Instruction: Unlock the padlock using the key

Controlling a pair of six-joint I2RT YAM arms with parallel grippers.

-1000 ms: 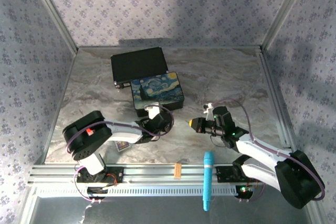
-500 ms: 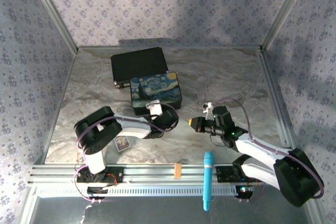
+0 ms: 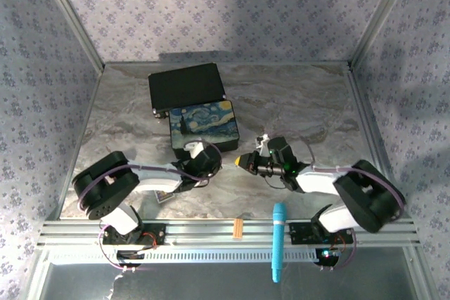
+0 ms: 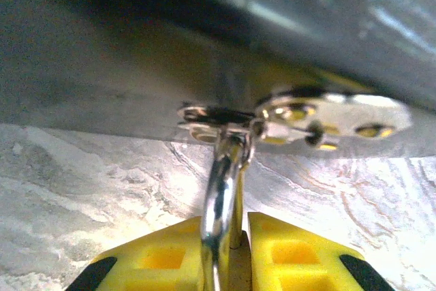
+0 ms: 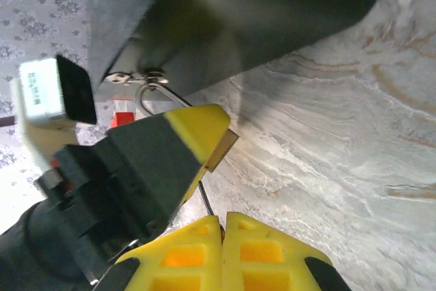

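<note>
My left fingers [image 4: 160, 257] are pinched narrow on the padlock [image 4: 221, 182], whose shackle runs up ahead of them into the box clasp [image 4: 327, 110]. My right fingers [image 5: 272, 257] are closed on what I take to be the key [image 5: 204, 199], which pokes out just beneath the left fingertip. If I push in off-line, the key could skid past the keyway or twist in my grip, even with the lock held.

Left arm [image 3: 151, 172] and right arm [image 3: 318, 178], black and white
White links, bulky black joint housings, thin purple cables, yellow fingers [image 4: 293, 258] with black corners, a green light on the right
</note>
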